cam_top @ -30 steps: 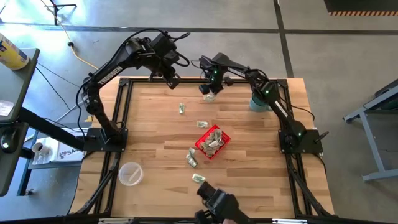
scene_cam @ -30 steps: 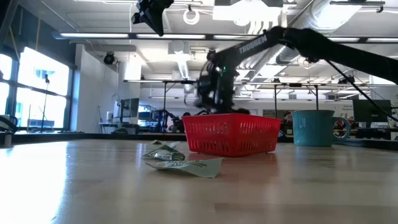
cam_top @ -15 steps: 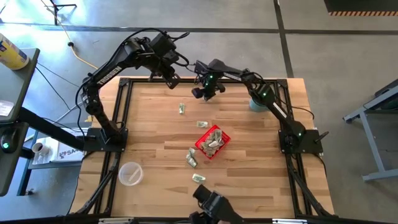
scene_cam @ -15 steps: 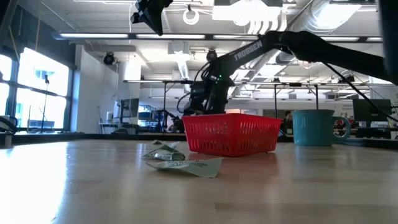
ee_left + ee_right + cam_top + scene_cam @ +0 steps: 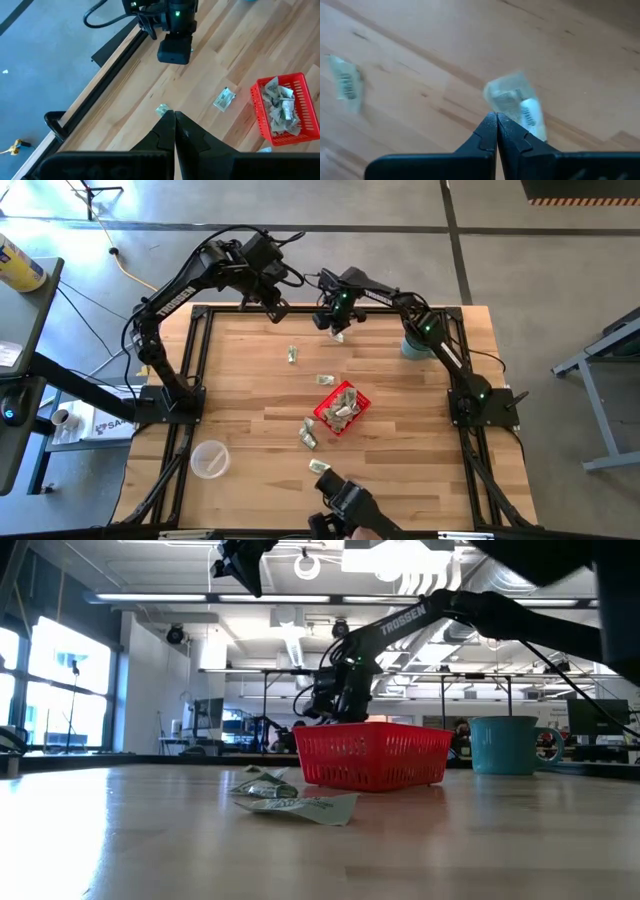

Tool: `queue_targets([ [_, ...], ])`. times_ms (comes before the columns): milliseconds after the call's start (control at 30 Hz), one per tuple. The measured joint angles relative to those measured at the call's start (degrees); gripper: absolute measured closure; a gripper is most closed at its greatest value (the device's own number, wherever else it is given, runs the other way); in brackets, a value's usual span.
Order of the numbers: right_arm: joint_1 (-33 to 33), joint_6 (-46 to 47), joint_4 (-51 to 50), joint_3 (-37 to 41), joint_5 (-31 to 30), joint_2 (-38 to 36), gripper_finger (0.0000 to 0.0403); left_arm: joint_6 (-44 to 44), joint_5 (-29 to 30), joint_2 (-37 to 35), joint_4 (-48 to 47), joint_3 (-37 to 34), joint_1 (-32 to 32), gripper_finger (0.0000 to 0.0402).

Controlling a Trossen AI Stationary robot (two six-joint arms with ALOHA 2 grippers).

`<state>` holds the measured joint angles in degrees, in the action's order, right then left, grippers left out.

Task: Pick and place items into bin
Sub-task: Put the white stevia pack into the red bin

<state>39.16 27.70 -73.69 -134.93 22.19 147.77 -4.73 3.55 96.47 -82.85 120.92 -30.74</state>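
The red mesh basket (image 5: 342,408) sits mid-table with several pale green-and-white packets in it. Loose packets lie flat on the wood: one (image 5: 292,355) and another (image 5: 326,379) beyond the basket, and two (image 5: 308,435) (image 5: 320,467) on its near side. My right gripper (image 5: 335,326) (image 5: 497,116) is near the far edge, shut and empty over one packet (image 5: 515,100). My left gripper (image 5: 277,310) (image 5: 175,116) hangs high over the far left of the table, shut and holding nothing. My right gripper holds nothing in its two fingers, coming from above and pointing down. The packet lies on the wood past the fingertips. It shows larger than the other packet (image 5: 347,82) lying on the wood.
A teal mug (image 5: 412,345) stands at the far right by the right arm. A clear plastic cup (image 5: 210,458) stands near the left near corner. A dark device (image 5: 345,505) sits at the near edge. Bare wood lies left and right of the basket.
My right gripper dipped down and a little toward the table's left over the packet by the far edge. It then came back slightly toward the right and far edge, with nothing in its fingers. The left arm kept still.
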Motion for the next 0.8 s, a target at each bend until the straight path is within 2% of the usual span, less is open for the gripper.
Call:
queue_targets([
  [100, 0.2, -0.1, -1.0, 0.0, -3.5, 0.1, 0.0401, 0.3, 0.0, 0.0, 0.0, 0.0, 0.0, 0.0357],
  [300, 1.5, -1.7, -6.0, 1.0, -5.8, 0.1, 0.0401, 1.5, 0.0, 0.0, 0.5, 0.0, 0.0, 0.0357],
  [367, 1.9, -2.6, -7.0, 1.6, -4.9, 0.2, 0.0399, 1.5, 0.1, 0.0, 0.5, 0.0, 0.0, 0.0357],
  [467, 1.7, -3.2, -6.4, 1.3, -3.6, 0.0, 0.04, 1.5, 0.1, 0.0, 0.5, 0.0, 0.0, 0.0358],
  [633, 0.4, -2.5, -3.8, 0.4, -6.8, -3.2, 0.0401, 1.5, 0.1, 0.0, 0.5, 0.0, 0.0, 0.0358],
  [800, 0.2, -2.3, -3.0, 2.1, -1.2, -2.2, 0.0402, 1.5, 0.1, 0.0, 0.5, 0.0, 0.0, 0.0357],
])
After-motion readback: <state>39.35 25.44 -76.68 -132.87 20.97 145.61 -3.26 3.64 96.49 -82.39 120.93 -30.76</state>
